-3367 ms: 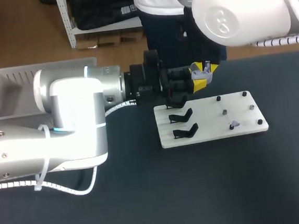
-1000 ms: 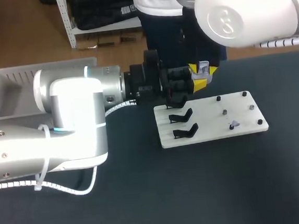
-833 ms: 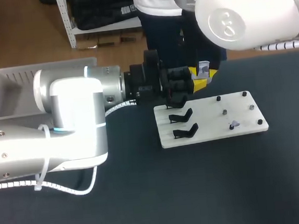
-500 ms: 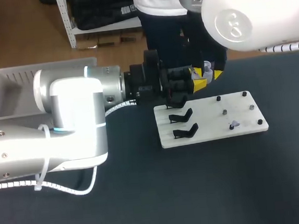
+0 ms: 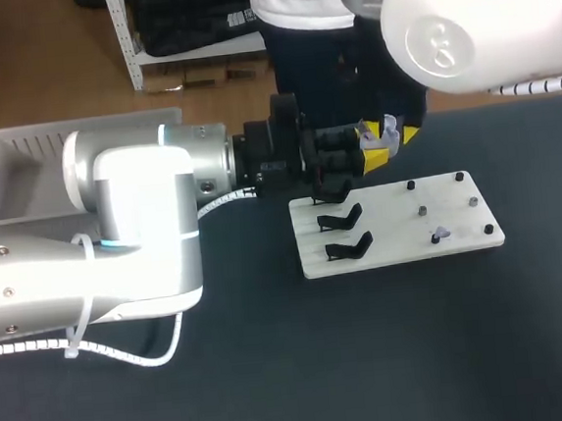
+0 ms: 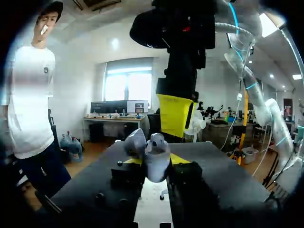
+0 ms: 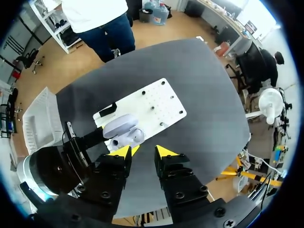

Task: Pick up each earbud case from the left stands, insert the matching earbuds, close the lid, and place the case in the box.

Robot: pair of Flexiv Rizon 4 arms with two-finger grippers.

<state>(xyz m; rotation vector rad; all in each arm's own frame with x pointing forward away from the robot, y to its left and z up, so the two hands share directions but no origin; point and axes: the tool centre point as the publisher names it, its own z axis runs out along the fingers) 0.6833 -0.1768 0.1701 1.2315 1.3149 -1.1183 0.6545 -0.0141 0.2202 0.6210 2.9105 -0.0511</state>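
A pale grey earbud case (image 6: 154, 154) with its lid open sits between the yellow tips of my left gripper (image 6: 156, 162), which is shut on it. In the head view that case (image 5: 384, 133) is held above the table's far edge, behind the white stand board (image 5: 401, 228). My right gripper (image 7: 142, 152) hangs over the case (image 7: 121, 130), open, with nothing between its tips. Its yellow finger (image 6: 173, 114) shows just above the case. Two black stands (image 5: 346, 220) on the board's left are bare. A small pale earbud (image 5: 440, 232) rests among the board's right pegs.
A white box (image 5: 21, 169) stands at the table's far left, partly hidden behind my left arm (image 5: 134, 213). My right arm's large white joint (image 5: 481, 21) hangs over the far right. A person stands beyond the far edge.
My right arm has shifted slightly to the right over the case. The left arm and the held case have stayed put.
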